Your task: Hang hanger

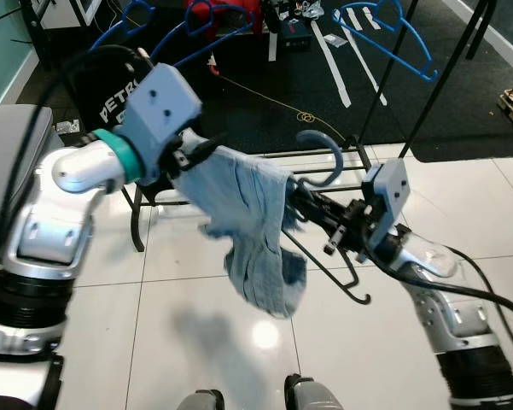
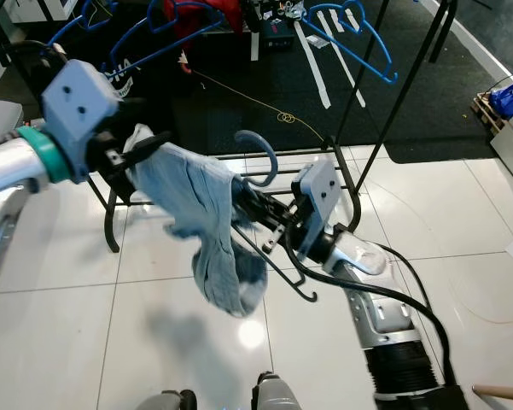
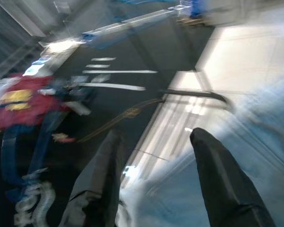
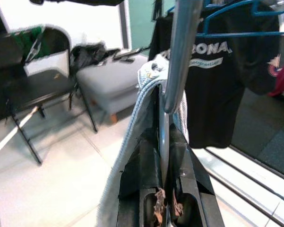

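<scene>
Left eye view, rack: black clothes rack (image 1: 384, 94) stands ahead on the white tiles, before the dark carpet (image 1: 265, 94), with blue hangers (image 1: 393, 34) and a black printed shirt (image 1: 111, 98) on it.
Floor: glossy white tiles (image 1: 188, 342) under the robot; a bright glare spot lies near its feet.
Garment: light blue cloth (image 1: 256, 239) draped over the hanger (image 1: 320, 162), sagging low between the two arms.
Right gripper (image 1: 311, 205): fingers closed on the hanger's wire just below its hook, seen clamped in the right wrist view.
Left gripper (image 1: 201, 152): fingers spread slightly, with the cloth's upper edge lying between them; whether they pinch it cannot be told.
Step in hand, judgement: raise the hook above the rail, keep it turned toward the rail, and keep the cloth from sliding off.
</scene>
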